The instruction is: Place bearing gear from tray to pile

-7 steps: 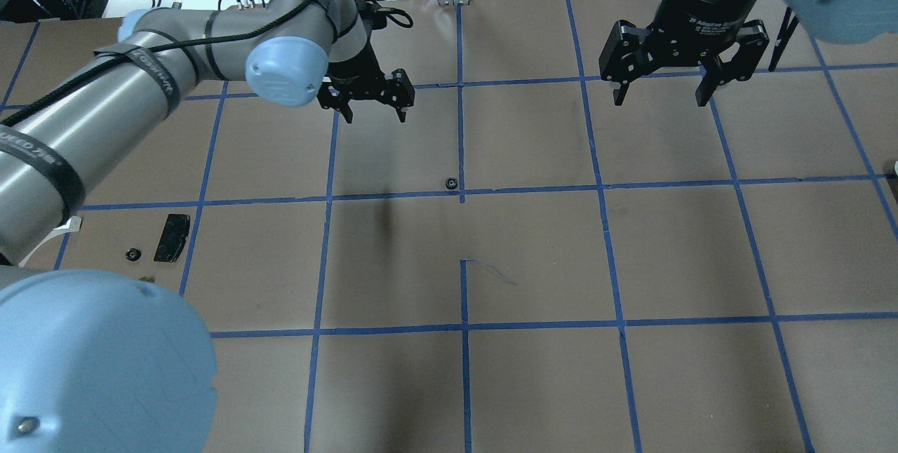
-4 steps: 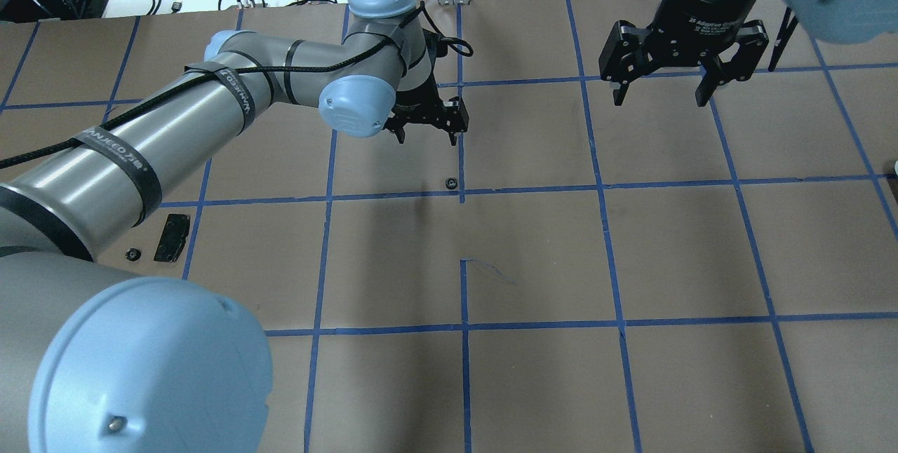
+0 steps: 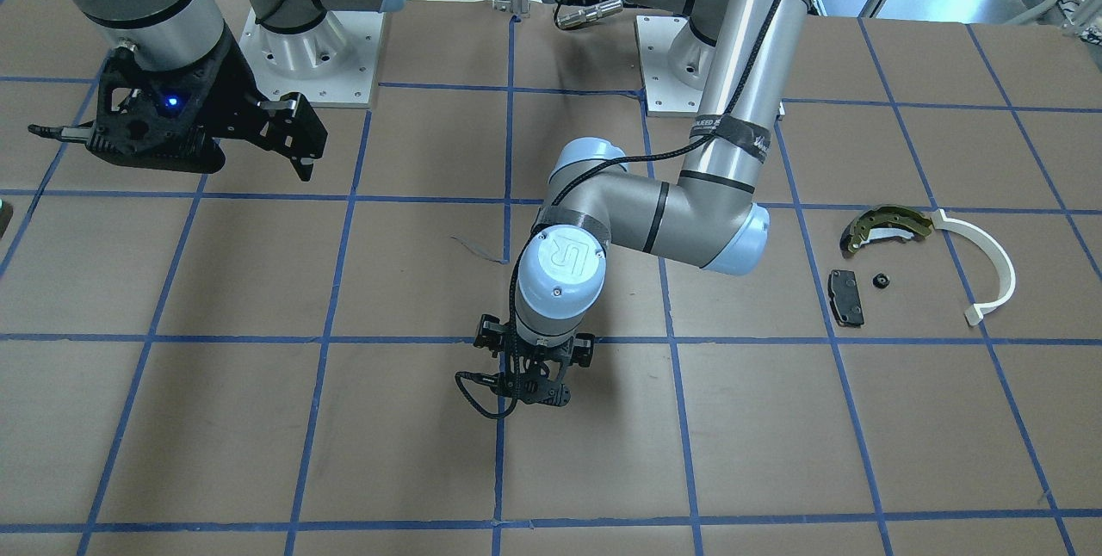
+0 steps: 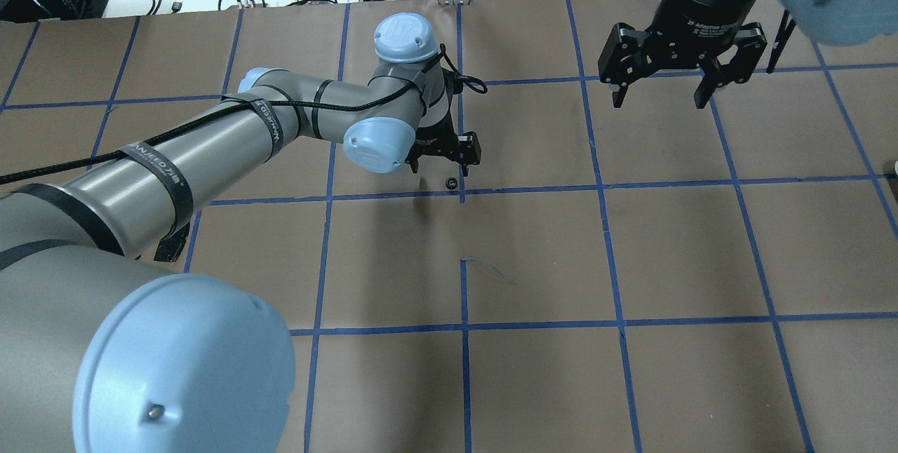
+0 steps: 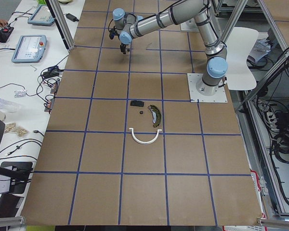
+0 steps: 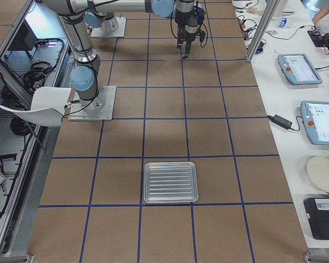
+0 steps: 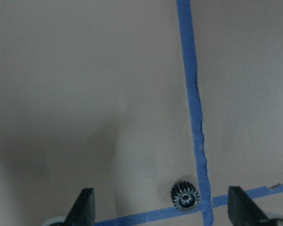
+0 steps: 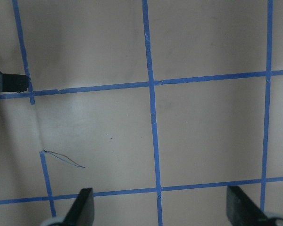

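Brown-papered table (image 6: 164, 137) bears a ribbed tray (image 6: 170, 182), bearing gear (image 7: 185, 197) lying outside.

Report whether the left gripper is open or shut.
Open. In the wrist view the left gripper shows fingertips wide apart, the bearing gear lying free on the table, touching neither.

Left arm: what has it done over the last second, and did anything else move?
The left gripper swung to the robot's right and back toward its base, and now hangs open right by the bearing gear, not gripping it. The gear lies where it was, beside the tape crossing. The right gripper stayed open in place.
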Available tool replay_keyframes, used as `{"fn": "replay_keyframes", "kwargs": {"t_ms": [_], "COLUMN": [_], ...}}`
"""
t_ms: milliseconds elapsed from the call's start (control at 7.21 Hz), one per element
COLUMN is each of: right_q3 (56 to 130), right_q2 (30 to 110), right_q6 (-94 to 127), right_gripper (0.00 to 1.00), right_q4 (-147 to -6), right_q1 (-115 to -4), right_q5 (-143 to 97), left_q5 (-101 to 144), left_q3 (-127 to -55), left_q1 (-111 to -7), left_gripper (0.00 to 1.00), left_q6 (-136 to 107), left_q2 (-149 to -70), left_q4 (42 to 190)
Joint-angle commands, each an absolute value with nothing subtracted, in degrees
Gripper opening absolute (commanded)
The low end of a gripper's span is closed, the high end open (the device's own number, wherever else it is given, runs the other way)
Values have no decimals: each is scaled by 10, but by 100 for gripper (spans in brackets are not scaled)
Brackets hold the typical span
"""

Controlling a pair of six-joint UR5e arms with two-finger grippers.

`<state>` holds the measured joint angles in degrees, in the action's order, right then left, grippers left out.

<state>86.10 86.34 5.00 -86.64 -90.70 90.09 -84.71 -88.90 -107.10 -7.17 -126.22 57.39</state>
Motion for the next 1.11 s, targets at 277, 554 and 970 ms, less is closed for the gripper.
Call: {"fn": "replay_keyframes", "kwargs": {"t_ms": [277, 554, 970], "right_q3": [862, 863, 862], "right_q2": [863, 863, 863], "right_q6": [50, 49, 50], "right_gripper": [100, 100, 100], "right_q4": [-867, -866, -867], "right_q1": [-907, -907, -907], "right_q5": [901, 902, 901], "left_q5": [-846, -849, -851], "left_q3": [-892, -892, -882], "left_q1": [-1078, -1078, -1074], "left_gripper": [60, 4, 0], "left_q6": [-72, -71, -62], "left_q2": [-1267, -1267, -1254], "left_q4": [565, 571, 579]}}
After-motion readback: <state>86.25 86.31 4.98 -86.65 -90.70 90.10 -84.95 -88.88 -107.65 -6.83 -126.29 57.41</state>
